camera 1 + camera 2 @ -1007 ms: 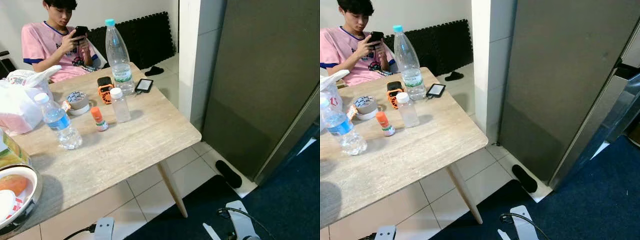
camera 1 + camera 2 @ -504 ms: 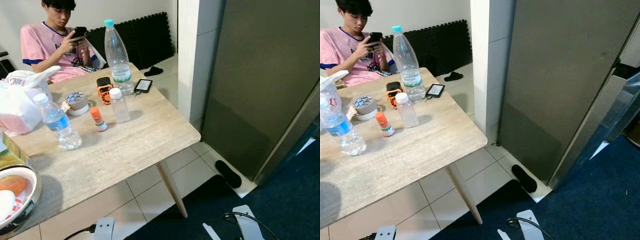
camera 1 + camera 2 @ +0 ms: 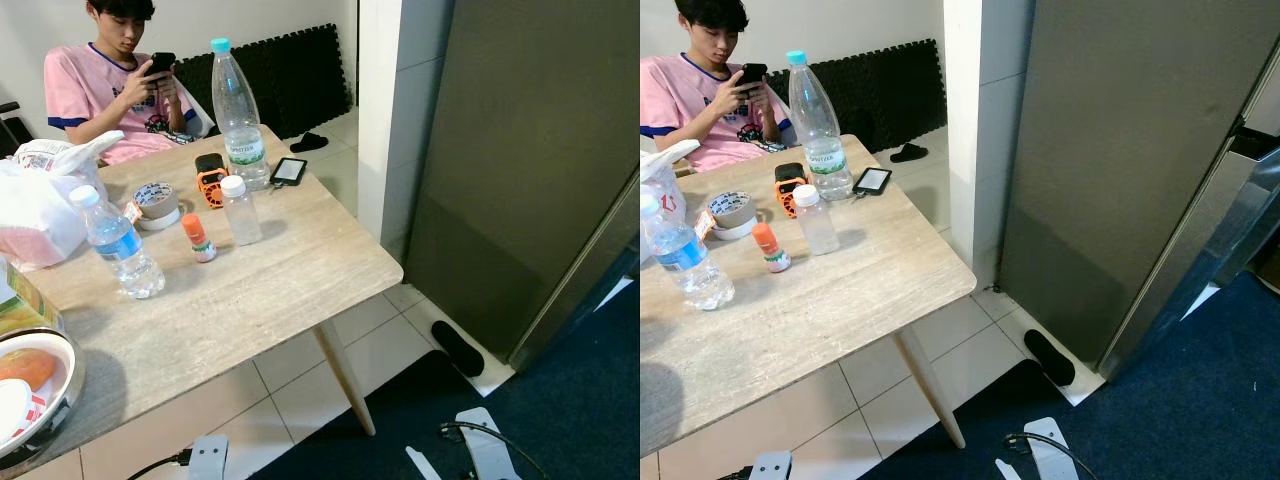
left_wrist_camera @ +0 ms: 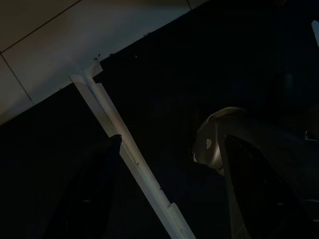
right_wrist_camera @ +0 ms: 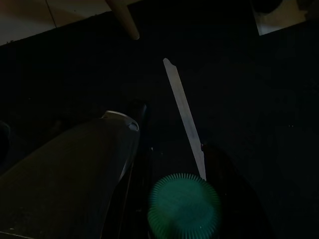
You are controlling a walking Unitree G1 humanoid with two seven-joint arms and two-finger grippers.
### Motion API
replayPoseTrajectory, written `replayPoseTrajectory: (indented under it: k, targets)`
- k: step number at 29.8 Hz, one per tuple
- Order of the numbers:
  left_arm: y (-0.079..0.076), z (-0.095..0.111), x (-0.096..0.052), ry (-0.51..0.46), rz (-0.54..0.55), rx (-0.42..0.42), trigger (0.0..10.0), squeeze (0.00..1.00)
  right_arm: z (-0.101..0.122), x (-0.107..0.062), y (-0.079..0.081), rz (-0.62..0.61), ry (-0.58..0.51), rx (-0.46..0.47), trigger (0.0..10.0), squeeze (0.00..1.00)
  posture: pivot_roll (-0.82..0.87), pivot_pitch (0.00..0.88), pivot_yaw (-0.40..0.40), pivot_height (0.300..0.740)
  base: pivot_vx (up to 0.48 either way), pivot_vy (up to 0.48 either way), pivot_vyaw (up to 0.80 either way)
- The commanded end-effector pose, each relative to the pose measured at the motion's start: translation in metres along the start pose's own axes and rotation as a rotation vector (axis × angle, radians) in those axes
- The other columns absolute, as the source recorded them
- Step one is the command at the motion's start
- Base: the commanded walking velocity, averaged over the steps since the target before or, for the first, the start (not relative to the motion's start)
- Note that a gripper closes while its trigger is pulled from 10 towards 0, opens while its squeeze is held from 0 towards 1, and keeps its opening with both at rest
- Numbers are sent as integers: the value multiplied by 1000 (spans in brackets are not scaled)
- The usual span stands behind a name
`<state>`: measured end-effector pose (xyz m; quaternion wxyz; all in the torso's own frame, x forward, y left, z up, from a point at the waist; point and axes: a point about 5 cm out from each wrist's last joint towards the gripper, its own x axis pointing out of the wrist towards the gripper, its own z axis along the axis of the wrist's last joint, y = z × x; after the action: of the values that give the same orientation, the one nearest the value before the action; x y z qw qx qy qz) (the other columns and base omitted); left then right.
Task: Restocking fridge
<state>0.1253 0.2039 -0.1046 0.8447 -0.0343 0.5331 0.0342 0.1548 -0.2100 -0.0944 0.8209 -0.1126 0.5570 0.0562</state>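
The grey fridge [image 3: 520, 170] stands shut on the right. On the wooden table [image 3: 270, 290] are a tall water bottle [image 3: 238, 115] with a light-blue cap, a smaller water bottle [image 3: 120, 245], a small clear bottle [image 3: 240, 210] with a white cap and a tiny orange-capped bottle [image 3: 198, 238]. In the dark right wrist view my right gripper [image 5: 177, 149] hangs low over the carpet, shut on a bottle with a green cap [image 5: 184, 206]. My left gripper [image 4: 172, 139] hangs over the dark carpet, open with nothing between its fingers.
A person [image 3: 110, 85] sits at the table's far side with a phone. A white bag [image 3: 40, 200], a tape roll [image 3: 155, 203], a phone [image 3: 288, 170] and a bowl [image 3: 70, 395] share the table. A black slipper [image 3: 457, 348] lies by the fridge at the blue carpet [image 3: 570, 400].
The head view has swayed slightly. Nothing on the table has moved, and the fridge stays shut.
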Motion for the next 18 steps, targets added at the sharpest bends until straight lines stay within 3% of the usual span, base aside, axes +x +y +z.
replayPoseTrajectory:
  k: [1, 10, 18]
  targets:
    - [-3, -3, 0, 15, -7, -4, 10000, 0, 2, 0, -2, -3, -1, -25, 10000, 0, 11, 0, 20, 740, 0, 0, 0]
    - [-3, -2, 0, 12, -8, 1, 10000, 0, -8, -2, -11, -14, 16, -31, 10000, 0, 8, 0, 16, 740, 0, 0, 0]
    - [-2, -2, 0, 12, -7, 4, 10000, 0, -18, -2, -4, -5, 30, -32, 10000, 0, 8, 0, 18, 740, 0, 0, 0]
